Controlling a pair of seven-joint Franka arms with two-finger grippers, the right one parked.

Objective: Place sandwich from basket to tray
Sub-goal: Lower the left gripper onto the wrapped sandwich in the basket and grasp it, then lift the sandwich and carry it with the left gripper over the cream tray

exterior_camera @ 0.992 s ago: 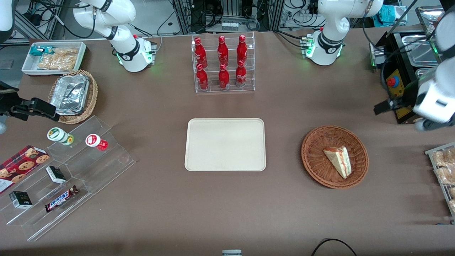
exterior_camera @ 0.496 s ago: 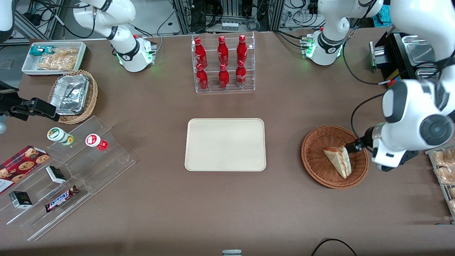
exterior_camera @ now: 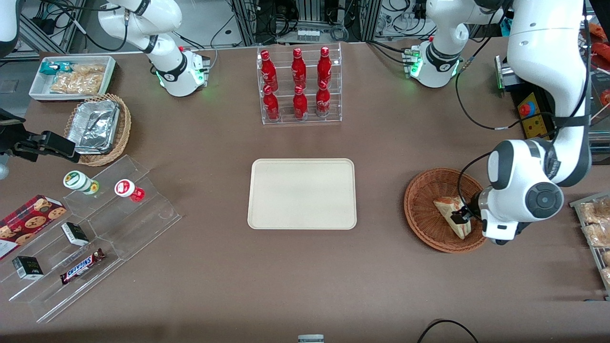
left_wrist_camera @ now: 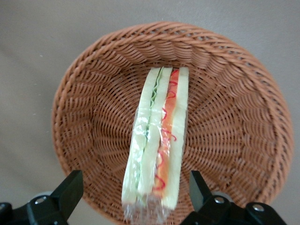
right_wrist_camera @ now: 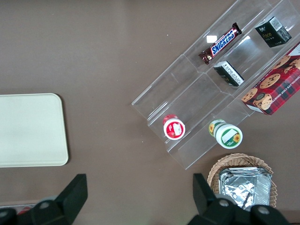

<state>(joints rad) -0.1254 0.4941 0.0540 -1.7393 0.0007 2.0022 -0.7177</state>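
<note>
The sandwich (exterior_camera: 451, 213), a plastic-wrapped wedge of white bread with red and green filling, lies in the round reddish-brown wicker basket (exterior_camera: 424, 209) toward the working arm's end of the table. It also shows in the left wrist view (left_wrist_camera: 157, 140), inside the basket (left_wrist_camera: 84, 117). My left gripper (exterior_camera: 463, 216) hovers just above the sandwich's wide end; in the left wrist view the gripper (left_wrist_camera: 136, 192) is open, one finger on each side of the sandwich, not touching it. The cream-beige tray (exterior_camera: 302, 193) lies flat at the table's middle, with nothing on it.
A clear rack of red bottles (exterior_camera: 299, 85) stands farther from the front camera than the tray. A rack of baked goods (exterior_camera: 595, 228) sits beside the basket at the table's edge. A black box with a red button (exterior_camera: 531, 114) stands near the working arm.
The left arm has swung in from the table's edge and come down over the basket. Its gripper now hovers above the sandwich's wide end. The sandwich has not moved.
</note>
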